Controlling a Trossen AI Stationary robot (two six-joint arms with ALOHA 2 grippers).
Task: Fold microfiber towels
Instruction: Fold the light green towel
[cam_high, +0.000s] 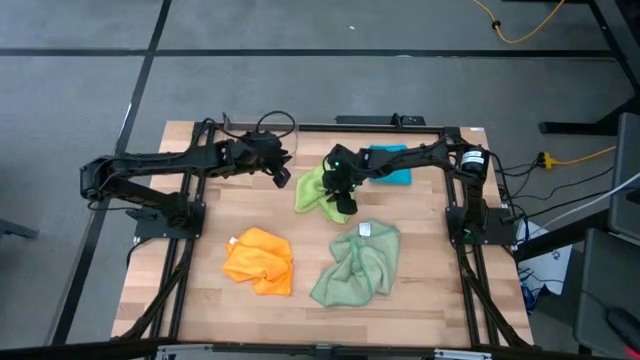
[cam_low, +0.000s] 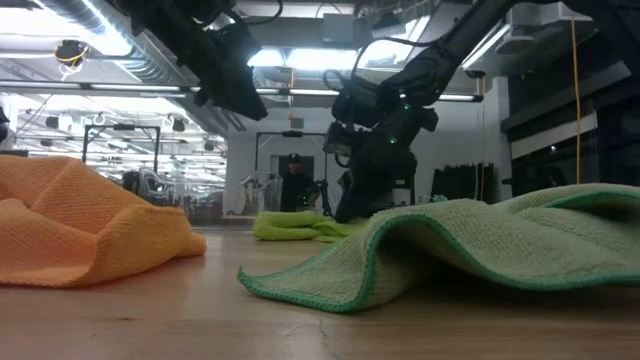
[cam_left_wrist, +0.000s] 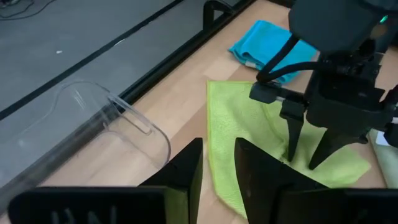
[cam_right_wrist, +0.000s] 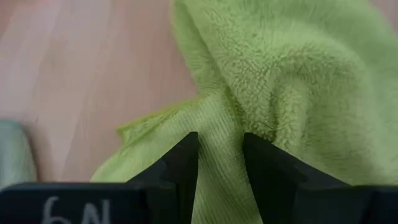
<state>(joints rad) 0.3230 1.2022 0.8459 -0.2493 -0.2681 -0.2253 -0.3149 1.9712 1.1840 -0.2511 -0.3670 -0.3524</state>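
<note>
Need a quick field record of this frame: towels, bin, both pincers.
lime towel: table centre, rumpled
teal towel: far side, behind the right arm
orange towel: near left, crumpled
sage towel: near right, crumpled
clear bin: far edge, by the left arm
right pincer: fingers parted, tips down on the lime towel
left pincer: above the table beside the lime towel, fingers slightly apart, holding nothing

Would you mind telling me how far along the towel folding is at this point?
Done: the teal towel at the far edge looks folded, though the right arm partly hides it. In hand: the right claw stands over the lime green towel, fingers apart and touching it; the left claw hovers beside it. Left: the orange towel and sage green towel lie crumpled.
</note>
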